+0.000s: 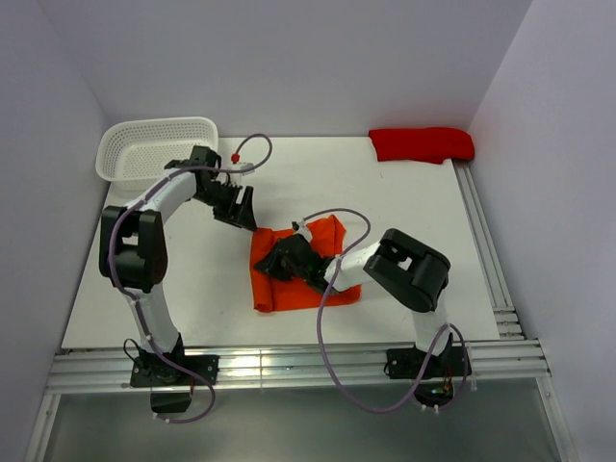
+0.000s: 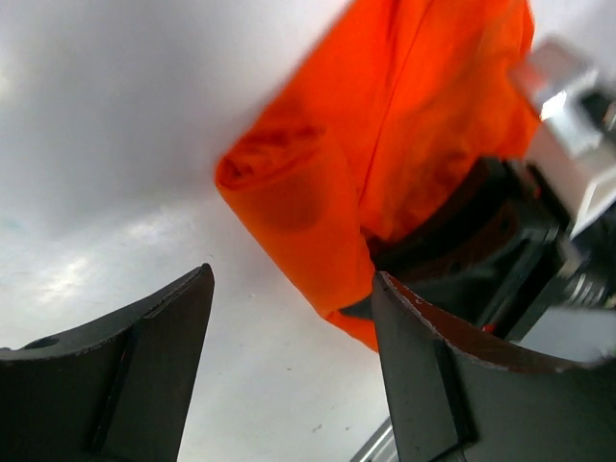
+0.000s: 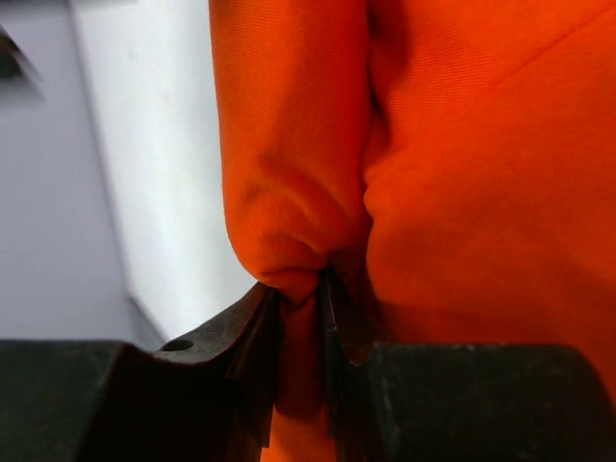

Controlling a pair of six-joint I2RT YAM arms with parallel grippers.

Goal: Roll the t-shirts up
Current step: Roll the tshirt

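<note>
Top external view, left to right: I see the white basket (image 1: 154, 146) at the far-left corner, my left gripper (image 1: 241, 208) spread wide and empty just beyond the orange t-shirt (image 1: 277, 289) lying folded mid-table, my right gripper (image 1: 273, 262) pinching a fold of it, and a red cloth bundle (image 1: 421, 144) far right.

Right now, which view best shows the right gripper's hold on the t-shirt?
Right wrist: the right gripper pinches a fold of orange t-shirt. Top external hides the pinch under the gripper; left wrist shows it blurred.
</note>
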